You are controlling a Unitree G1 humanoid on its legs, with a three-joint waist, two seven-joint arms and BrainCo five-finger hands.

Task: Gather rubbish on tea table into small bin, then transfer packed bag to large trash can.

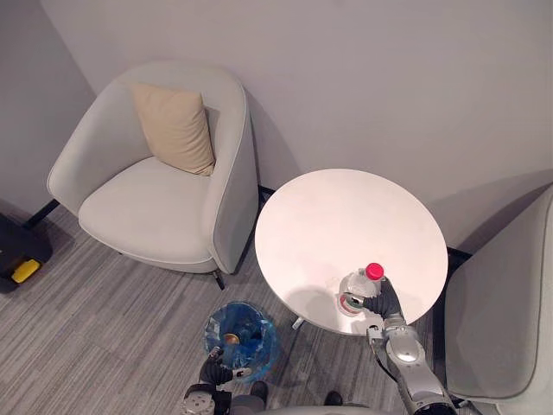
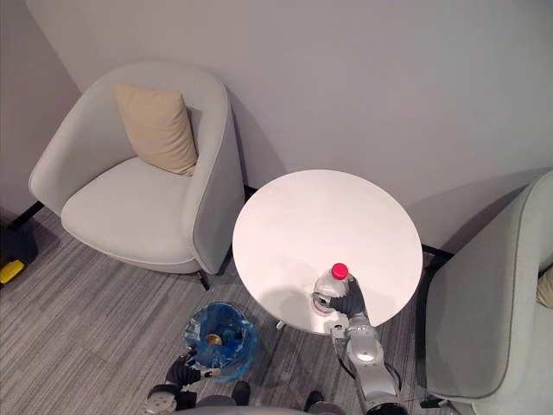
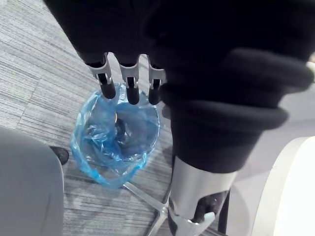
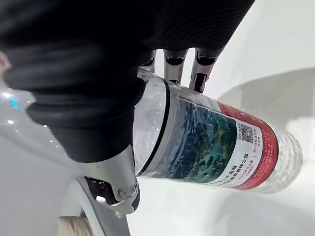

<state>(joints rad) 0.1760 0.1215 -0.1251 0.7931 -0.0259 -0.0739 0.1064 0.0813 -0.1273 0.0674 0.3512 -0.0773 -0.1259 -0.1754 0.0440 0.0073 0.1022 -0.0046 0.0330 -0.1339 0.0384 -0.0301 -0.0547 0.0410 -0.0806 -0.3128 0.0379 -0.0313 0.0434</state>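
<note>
Left eye view: the right arm rises from the lower right, its wrist bent up, and the right robot hand (image 1: 381,300) is clasped round the bottle (image 1: 359,286), which is red-capped and stands at the near edge of the round white surface (image 1: 346,216). Whether the bottle's base rests there cannot be told. The left robot hand (image 1: 228,373) hangs low at the near rim of the bin (image 1: 219,338), which sits on the floor (image 1: 104,320) beside the surface.

Right eye view: the same; the bin's contents are too small to name.

Left wrist view: the fingers (image 3: 108,87) point down over the blue bag (image 3: 91,164), loose and parted from the thumb (image 3: 196,212), grasping nothing. Whether the tips touch the bag cannot be told.

Right wrist view: the fingers (image 4: 173,65) curl over the clear, labelled bottle and the thumb (image 4: 114,183) presses from the other side. The cap is hidden behind the dark cover.
</note>
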